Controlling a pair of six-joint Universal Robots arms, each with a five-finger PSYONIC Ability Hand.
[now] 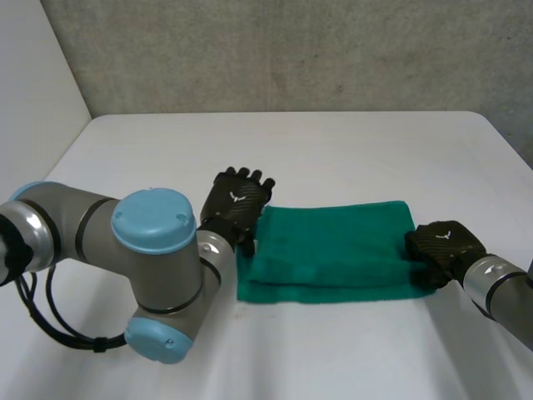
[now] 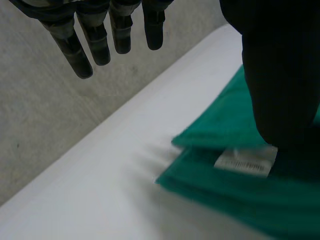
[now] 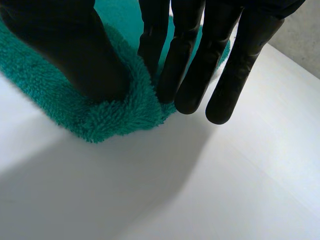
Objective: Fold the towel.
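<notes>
Green towel (image 1: 333, 250) lies folded on the white table (image 1: 333, 142). Left hand (image 1: 237, 202) at its left edge, fingers straight and spread, thumb by the white label (image 2: 245, 162). Right hand (image 1: 441, 244) pinches the right edge.

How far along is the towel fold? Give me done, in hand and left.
Done: the green towel lies flat on the white table, doubled over, two layers showing at its near edge. In hand: the right hand sits on its right-end corner; the left hand is open at the left end, thumb by the white label. Left: probably a further fold.
</notes>
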